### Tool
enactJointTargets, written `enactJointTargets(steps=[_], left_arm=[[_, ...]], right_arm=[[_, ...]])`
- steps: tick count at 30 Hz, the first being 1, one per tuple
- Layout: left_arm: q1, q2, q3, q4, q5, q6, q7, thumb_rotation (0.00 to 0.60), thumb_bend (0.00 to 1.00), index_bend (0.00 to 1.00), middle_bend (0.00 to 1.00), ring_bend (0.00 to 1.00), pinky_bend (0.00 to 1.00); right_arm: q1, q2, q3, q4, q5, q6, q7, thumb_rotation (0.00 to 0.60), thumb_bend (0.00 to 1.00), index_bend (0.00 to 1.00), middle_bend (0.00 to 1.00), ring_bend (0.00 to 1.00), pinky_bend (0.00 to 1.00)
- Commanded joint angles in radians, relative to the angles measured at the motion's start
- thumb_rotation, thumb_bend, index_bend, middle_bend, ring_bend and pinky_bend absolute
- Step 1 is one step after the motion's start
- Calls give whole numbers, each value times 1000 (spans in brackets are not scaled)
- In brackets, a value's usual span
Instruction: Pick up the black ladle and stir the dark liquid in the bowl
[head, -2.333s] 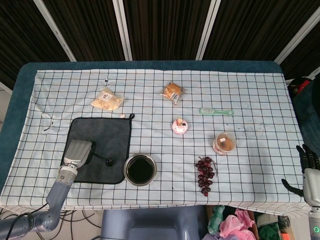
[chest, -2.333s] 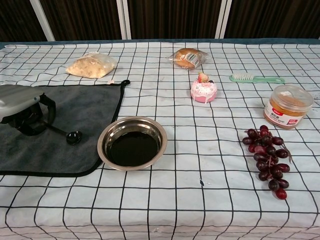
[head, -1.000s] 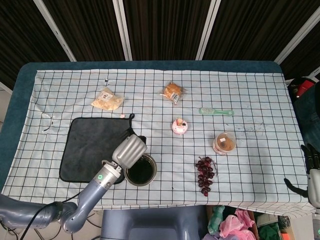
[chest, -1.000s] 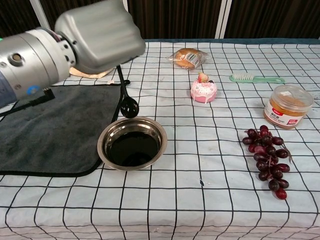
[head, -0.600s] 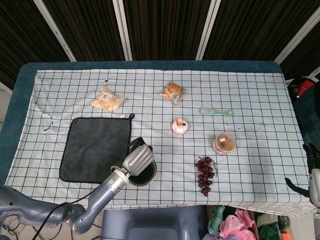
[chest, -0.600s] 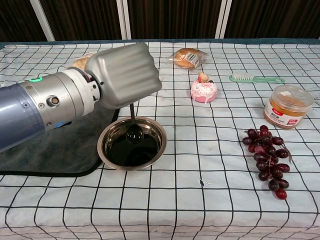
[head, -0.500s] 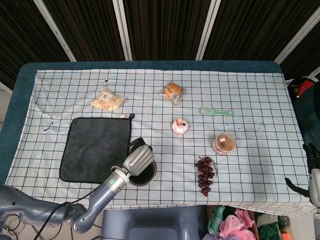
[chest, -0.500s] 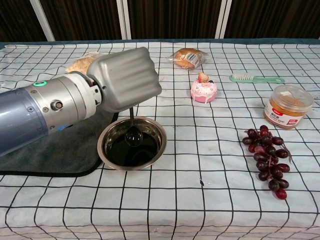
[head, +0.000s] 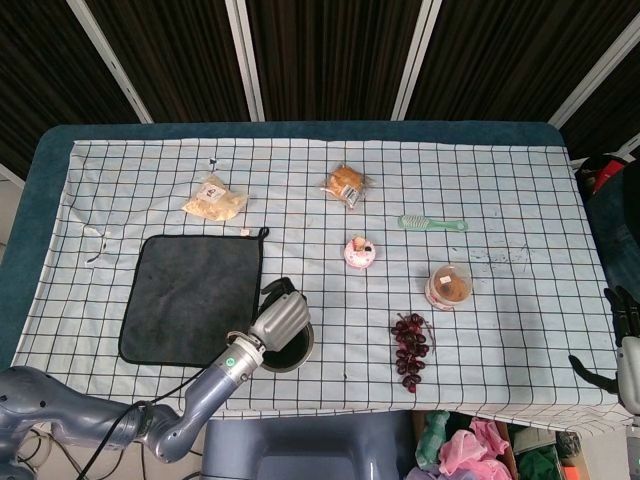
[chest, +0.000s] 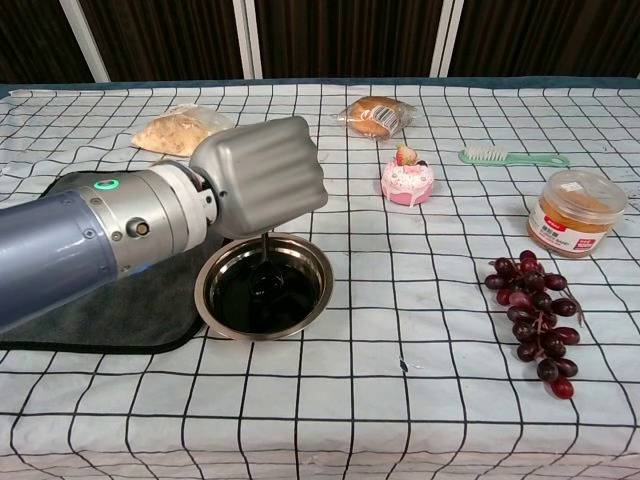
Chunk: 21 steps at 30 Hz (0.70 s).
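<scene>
My left hand (chest: 262, 181) hovers over the steel bowl (chest: 318, 270) and grips the black ladle (chest: 265, 262) by its handle. The handle runs straight down from the hand, and the scoop sits in the dark liquid (chest: 255, 298). In the head view the left hand (head: 279, 318) covers most of the bowl (head: 300, 353), so the ladle is hidden there. My right hand (head: 625, 345) hangs at the far right off the table edge, fingers apart, holding nothing.
A dark grey cloth (head: 190, 295) lies left of the bowl. Purple grapes (chest: 533, 317), a clear-lidded jar (chest: 578, 211), a pink cake (chest: 407, 179), a green brush (chest: 512, 156), a wrapped bun (chest: 376, 115) and a snack bag (chest: 180, 130) are spread across the checked tablecloth.
My left hand took the ladle off the grey cloth, carried it right over the bowl and lowered its scoop into the liquid. The right hand stayed put.
</scene>
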Motion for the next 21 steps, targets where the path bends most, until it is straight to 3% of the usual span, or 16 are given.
enactJointTargets(steps=[1, 21], left_arm=[[-6, -4, 1, 3, -3, 3, 3, 600, 480, 630, 917, 794, 745], [-58, -73, -2, 37, 0, -2, -21, 600, 480, 637, 927, 795, 745]], right_arm=[[0, 0, 0, 0, 0, 0, 1, 600, 113, 31, 8, 61, 217], [-1, 2, 3, 2, 2, 0, 13, 600, 113, 31, 8, 61, 217]])
